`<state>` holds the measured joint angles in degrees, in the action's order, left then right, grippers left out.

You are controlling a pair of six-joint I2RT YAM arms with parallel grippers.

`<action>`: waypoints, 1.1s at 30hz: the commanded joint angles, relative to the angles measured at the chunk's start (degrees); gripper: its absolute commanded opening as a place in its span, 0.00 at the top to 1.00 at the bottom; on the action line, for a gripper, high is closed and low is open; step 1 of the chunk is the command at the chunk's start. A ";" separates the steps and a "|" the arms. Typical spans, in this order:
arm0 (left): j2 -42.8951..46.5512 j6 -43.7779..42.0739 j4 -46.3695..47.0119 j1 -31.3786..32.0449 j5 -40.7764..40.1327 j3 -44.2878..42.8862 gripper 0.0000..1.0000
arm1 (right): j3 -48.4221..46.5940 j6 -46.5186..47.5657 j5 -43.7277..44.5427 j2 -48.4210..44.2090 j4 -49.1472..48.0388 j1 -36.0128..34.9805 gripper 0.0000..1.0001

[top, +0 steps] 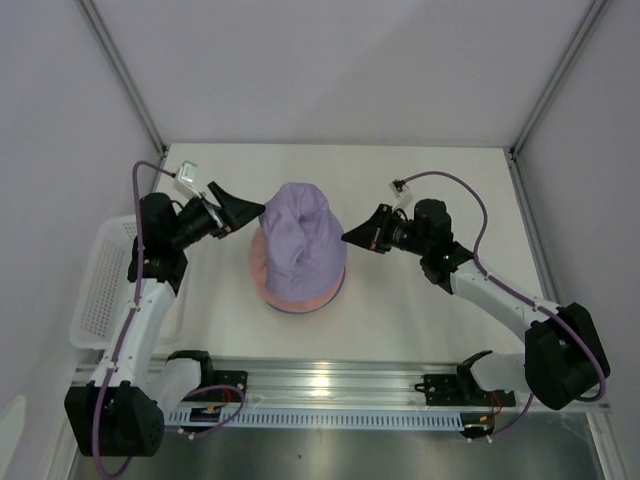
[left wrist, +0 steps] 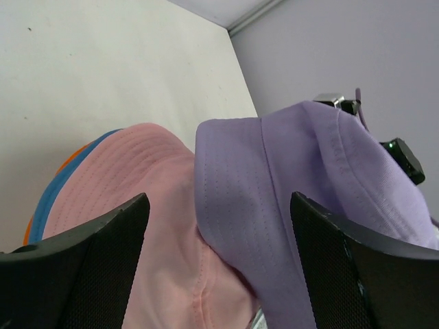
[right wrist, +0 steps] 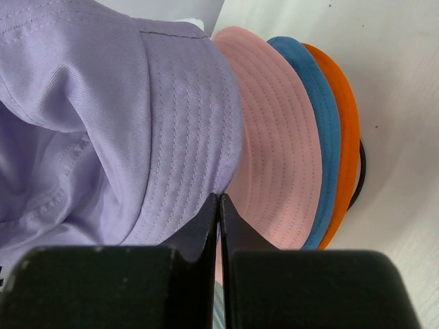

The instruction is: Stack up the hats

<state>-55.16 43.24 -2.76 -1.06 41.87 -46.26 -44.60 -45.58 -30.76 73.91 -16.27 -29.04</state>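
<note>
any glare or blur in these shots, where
Top external: glare on the silver metal rail along the near edge, light otherwise soft. Left wrist: close black mesh-faced fingers slightly soft, lavender fabric bucket hat stitching sharp. Right wrist: hat stitching crisp, shut black fingers dark.

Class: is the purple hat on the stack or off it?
Off, and rumpled: the purple hat is held up by the right gripper over the pink hat, whose brim shows beneath it.
</note>
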 commanded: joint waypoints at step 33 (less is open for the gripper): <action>-4.79 -7.98 -30.59 -0.34 -0.26 -20.16 0.99 | -11.46 6.99 4.48 0.45 12.74 1.70 1.00</action>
<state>-62.70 42.02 -16.19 -1.04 49.36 -57.14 -51.55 -42.39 -28.69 75.53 -7.79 -27.81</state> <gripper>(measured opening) 0.012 0.009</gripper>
